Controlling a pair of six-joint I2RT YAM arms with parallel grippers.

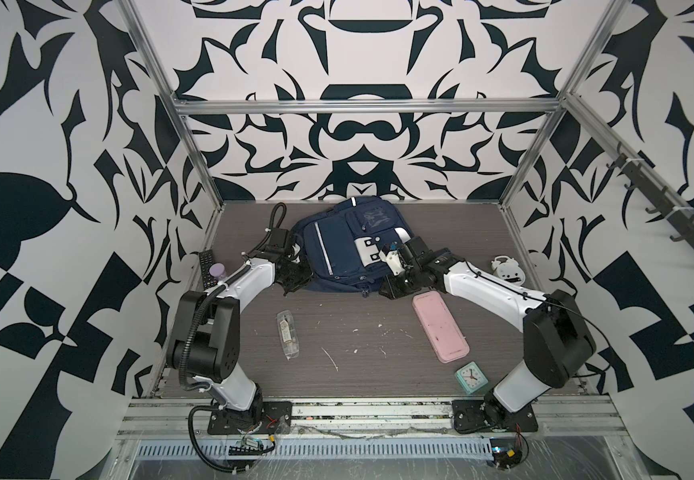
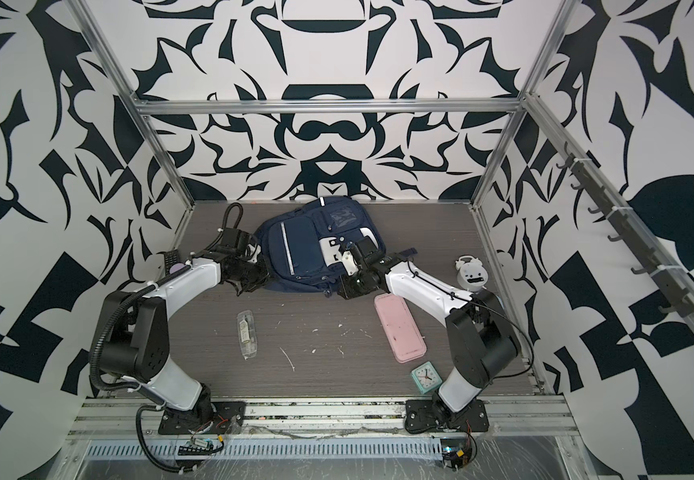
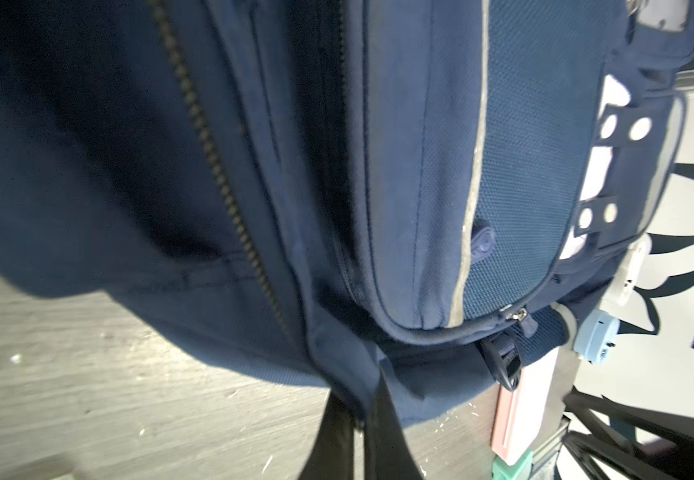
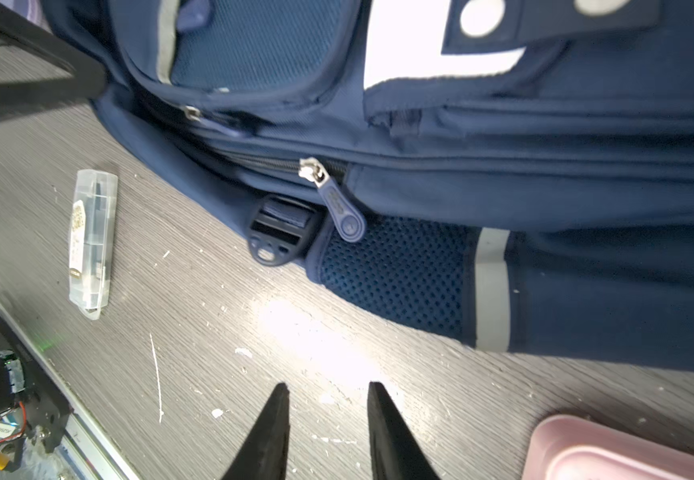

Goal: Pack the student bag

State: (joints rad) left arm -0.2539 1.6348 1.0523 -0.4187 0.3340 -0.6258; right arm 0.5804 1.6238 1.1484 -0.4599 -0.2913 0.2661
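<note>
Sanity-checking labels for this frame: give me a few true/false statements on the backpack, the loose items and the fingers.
1. The pink case is inside the backpack. False: it lies on the table, outside the backpack.
2. The right fingers are apart and hold nothing. True.
3. The clear case lies on the table, apart from the backpack. True.
4. The clock sits on top of the backpack. False: it is on the table near the pink case.
5. The left fingers are shut on backpack fabric. True.
</note>
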